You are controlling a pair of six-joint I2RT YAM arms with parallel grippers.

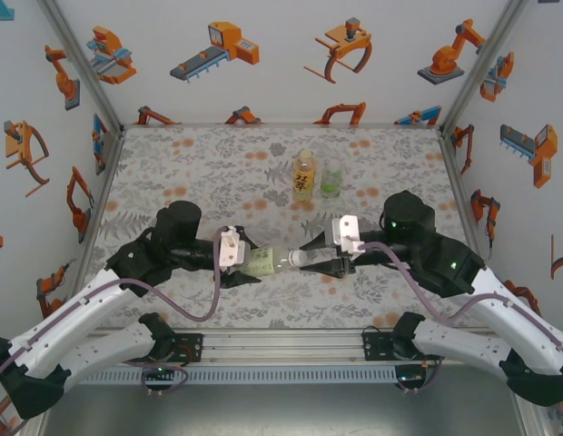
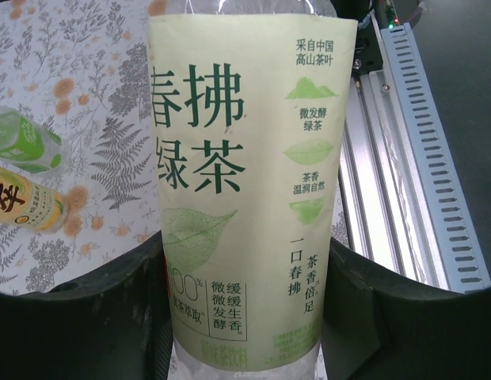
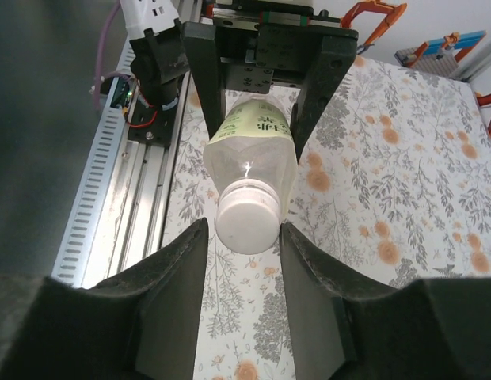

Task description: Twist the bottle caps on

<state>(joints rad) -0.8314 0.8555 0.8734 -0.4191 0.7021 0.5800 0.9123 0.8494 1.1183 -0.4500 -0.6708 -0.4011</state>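
Bottle cap [image 3: 247,225]: white, sits on the neck of the pale-label bottle [image 2: 245,198], btwn your two arms.
L jaws clamp that bottle by its body, held sideways over the table [image 1: 200,163], front-centre. R jaws flank the cap, v. close; you can't tell if they pinch it. Yellow bottle [image 1: 304,175] & green bottle [image 1: 331,181] stand side by side further back.
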